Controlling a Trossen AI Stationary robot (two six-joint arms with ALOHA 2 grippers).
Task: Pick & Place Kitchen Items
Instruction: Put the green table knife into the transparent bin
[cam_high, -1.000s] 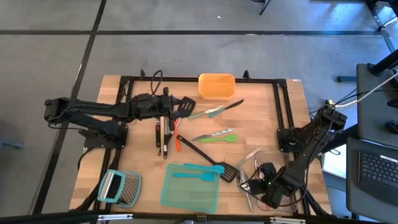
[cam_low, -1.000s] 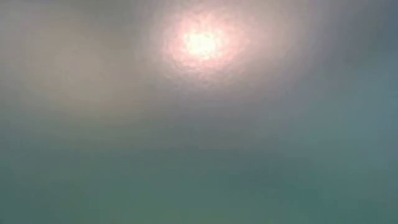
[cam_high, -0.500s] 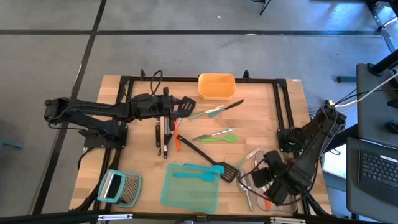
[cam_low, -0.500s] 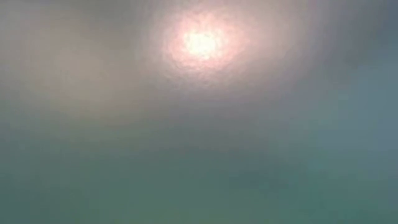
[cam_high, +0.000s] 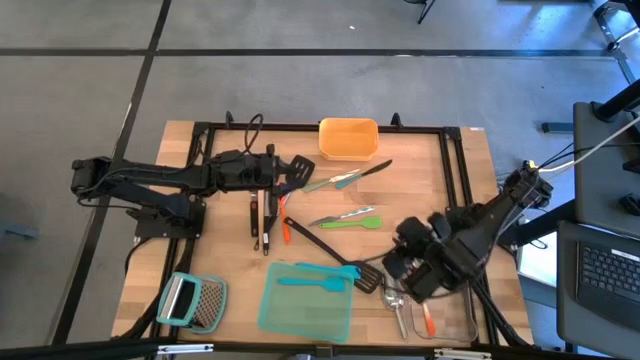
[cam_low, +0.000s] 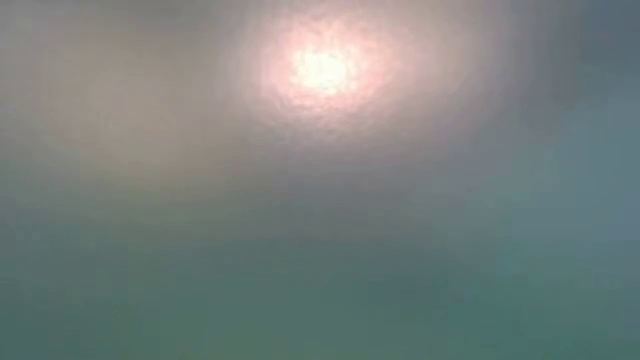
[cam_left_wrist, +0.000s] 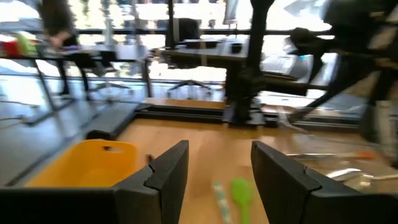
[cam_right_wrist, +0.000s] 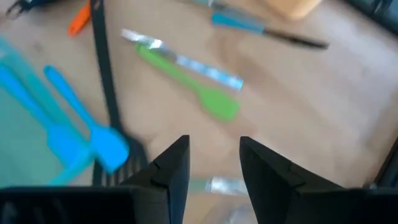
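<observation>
High view: worktop with both arms over loose utensils. The right gripper (cam_high: 398, 266) hangs at about 4 o'clock, just beside the head of the long black turner (cam_high: 325, 245). Its jaws stand moderately apart and empty, as the right wrist view confirms (cam_right_wrist: 214, 146). The turner's head lies close to the rim of the teal tray (cam_high: 305, 318), at 6 o'clock, in which a blue spatula (cam_high: 318, 282) rests. The clear tub (cam_high: 462, 322) at 5 o'clock already holds some cutlery.

The left gripper (cam_high: 280, 172) sits at 10 o'clock beside a short black turner (cam_high: 299, 167). Its jaws are likewise part open with nothing between them (cam_left_wrist: 217, 155). The green spatula (cam_high: 352, 222) and a strip of silver cutlery lie touching at the centre. The orange tub (cam_high: 348, 138) is at 12 o'clock. The low view shows only a glare and gives no help.

Likely hazards:
- A descent onto the long turner's head could also nip the blue spatula or the tray rim, since the three crowd together.
- A grip at the head end would leave the long handle to swing. It might sweep the green spatula or the cluster of utensils (cam_high: 265, 222) at 9 o'clock.
- The flat head offers little for the jaws to bite, so it may slip on lifting.
- The two arms share the centre, and reaching there together risks contact.
</observation>
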